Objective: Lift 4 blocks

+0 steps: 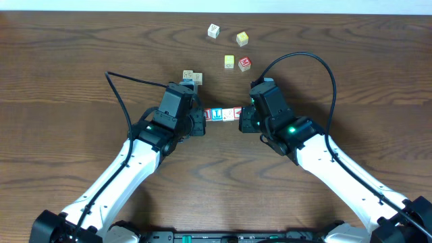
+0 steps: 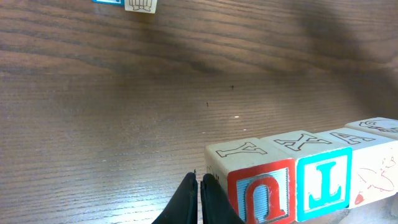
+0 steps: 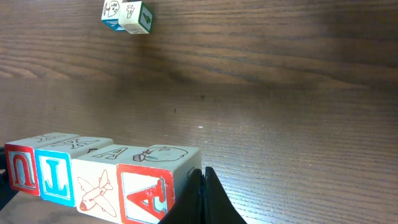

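Your four blocks (image 1: 223,114) sit in one tight row, face to face, above the middle of the counter (image 1: 67,54) between your two hands. From your left the order is: the red-faced U block (image 2: 260,193), the blue-faced block (image 2: 323,180), the white-faced block with an aeroplane drawing (image 3: 96,186), and a red-faced block (image 3: 146,193) whose letter reads as an A from the right wrist camera.

The lining-up looks done, and so does the bracing. Your left hand (image 2: 200,199) is clenched, fingers pressed together with nothing between them, and its tips lie against the outer end of the U block. Your right hand (image 3: 202,193) is clenched the same way against the outer end of the red A block. So you are pinching the row from both ends rather than grasping any one block.

The lift itself looks done too. The row is raised well off the counter, so treat the lift as shown. I judge keeping it up will call for steady inward pressure and both hands moving together, because the two middle blocks are held only by their neighbours.

The loose cubes, a pair (image 1: 192,77) just beyond your left hand and four more (image 1: 229,62) farther back, lie apart from the row
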Robot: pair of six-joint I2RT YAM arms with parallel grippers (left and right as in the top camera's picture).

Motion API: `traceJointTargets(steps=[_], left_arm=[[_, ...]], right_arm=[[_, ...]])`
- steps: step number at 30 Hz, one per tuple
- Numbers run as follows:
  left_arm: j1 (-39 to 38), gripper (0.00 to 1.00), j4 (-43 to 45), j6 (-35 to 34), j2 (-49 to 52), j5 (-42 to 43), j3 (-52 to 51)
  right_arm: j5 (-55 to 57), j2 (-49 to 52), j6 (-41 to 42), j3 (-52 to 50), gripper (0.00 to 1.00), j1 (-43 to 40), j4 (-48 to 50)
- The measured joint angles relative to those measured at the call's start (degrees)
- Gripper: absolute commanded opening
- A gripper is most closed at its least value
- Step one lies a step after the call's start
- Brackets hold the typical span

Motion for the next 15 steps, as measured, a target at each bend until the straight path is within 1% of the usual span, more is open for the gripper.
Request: traceJointTargets(steps=[15], left_arm=[[0.0, 0.07, 0.0, 0.0, 0.0, 0.0, 0.0]], right_arm=[[0.0, 0.0, 0.0, 0.0, 0.01, 0.0, 0.0]])
